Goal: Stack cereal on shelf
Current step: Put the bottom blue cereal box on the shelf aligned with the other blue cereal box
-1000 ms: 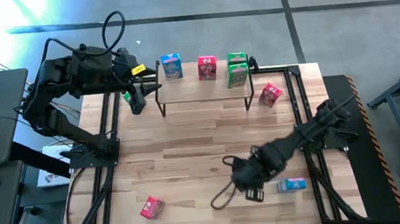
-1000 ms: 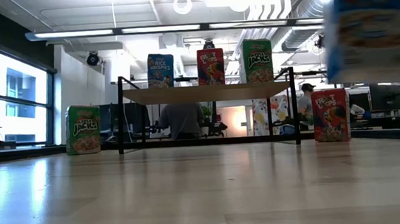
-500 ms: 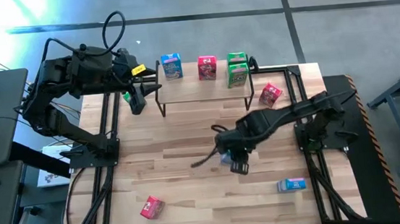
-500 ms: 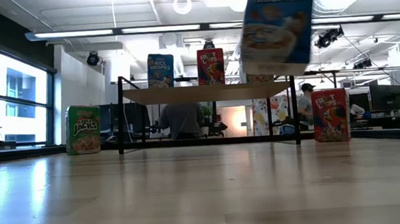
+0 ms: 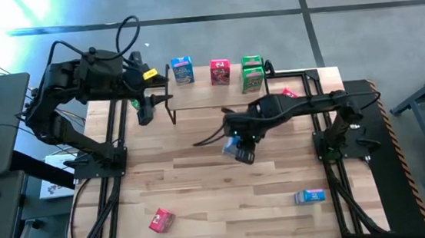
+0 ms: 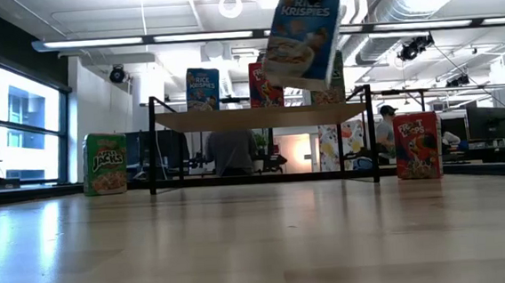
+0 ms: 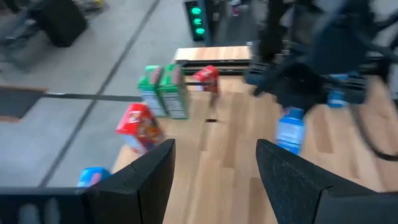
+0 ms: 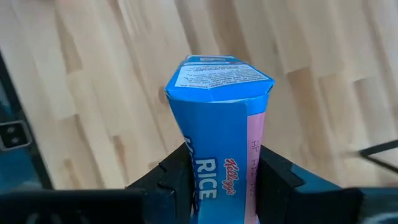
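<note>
Since the earlier frames the right arm has swung from the near right of the table toward the far middle, carrying a small blue cardboard Rice Krispies box [image 5: 240,149] up off the wood — from table height it now hangs tilted in the air in front of the low light-wood shelf on thin black legs [image 6: 260,116]. That shelf holds a blue box [image 5: 182,70] at its left, a pink-red box [image 5: 220,72] in the middle and two green boxes [image 5: 253,74] close together at its right end. The right gripper [image 8: 224,177] is closed narrowly on the carried box, a dark finger [image 8: 173,177] pressed to each side. Off the shelf, a green box [image 6: 104,162] stands on the table by its left legs, a pink-red box [image 6: 417,145] by its right legs, another pink-red box [image 5: 160,220] lies near left and a blue one [image 5: 309,196] near right. The left gripper [image 7: 214,180] hovers at the shelf's left end, fingers [image 7: 144,180] parted about halfway and holding nothing.
</note>
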Controlling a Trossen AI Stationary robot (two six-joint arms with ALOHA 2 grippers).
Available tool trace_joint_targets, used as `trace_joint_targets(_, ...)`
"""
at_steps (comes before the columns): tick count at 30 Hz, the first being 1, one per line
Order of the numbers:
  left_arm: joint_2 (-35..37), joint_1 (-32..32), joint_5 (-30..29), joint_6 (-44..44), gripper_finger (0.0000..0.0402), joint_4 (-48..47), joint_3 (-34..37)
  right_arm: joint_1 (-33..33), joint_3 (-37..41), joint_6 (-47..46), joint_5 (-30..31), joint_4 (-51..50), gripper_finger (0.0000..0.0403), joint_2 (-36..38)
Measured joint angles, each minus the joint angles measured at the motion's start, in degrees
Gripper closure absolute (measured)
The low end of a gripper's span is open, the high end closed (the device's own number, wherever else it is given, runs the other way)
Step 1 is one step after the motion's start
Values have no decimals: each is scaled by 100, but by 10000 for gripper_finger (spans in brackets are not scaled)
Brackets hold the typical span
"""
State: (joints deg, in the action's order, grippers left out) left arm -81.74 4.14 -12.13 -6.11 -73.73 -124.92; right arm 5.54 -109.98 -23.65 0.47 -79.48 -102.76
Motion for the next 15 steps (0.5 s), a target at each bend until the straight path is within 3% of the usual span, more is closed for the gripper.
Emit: trace_joint_targets(15,-654,-2,257,137,186,-10,0,-782,-718,1158,225,42,284,0)
